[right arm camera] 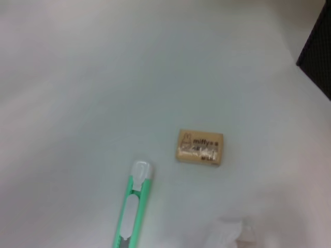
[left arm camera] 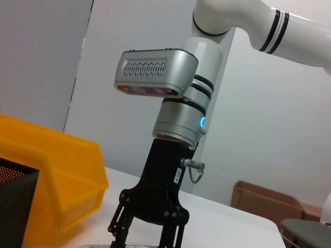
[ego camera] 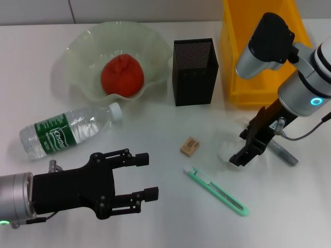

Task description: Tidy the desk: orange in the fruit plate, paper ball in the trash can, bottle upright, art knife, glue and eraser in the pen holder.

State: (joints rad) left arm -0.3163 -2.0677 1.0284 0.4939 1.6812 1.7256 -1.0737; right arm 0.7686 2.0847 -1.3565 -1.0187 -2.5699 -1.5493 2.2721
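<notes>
Paper ball (ego camera: pixel 225 151), right of centre on the desk (ego camera: pixel 155 129), lies just beside the right gripper (ego camera: pixel 244 153); its fingers are apart. Eraser (ego camera: pixel 190 146) and art knife (ego camera: pixel 215 190) lie left of the ball. Orange (ego camera: pixel 122 75) sits in the fruit plate (ego camera: pixel 83 46), upper left. Left gripper (ego camera: pixel 147 176), lower left, fingers spread wide, holding nothing.

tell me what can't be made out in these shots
- Paper ball: head view, white on the white desk, and the right gripper overlaps its edge; contact cannot be judged.
- Glue stick: head view, partly behind the right gripper.
- Right gripper jaws: left wrist view, tips cut off by the frame edge.
- Yellow bin: head view, the right arm hides its inside.
- Pen holder: the mesh walls hide its contents.
</notes>
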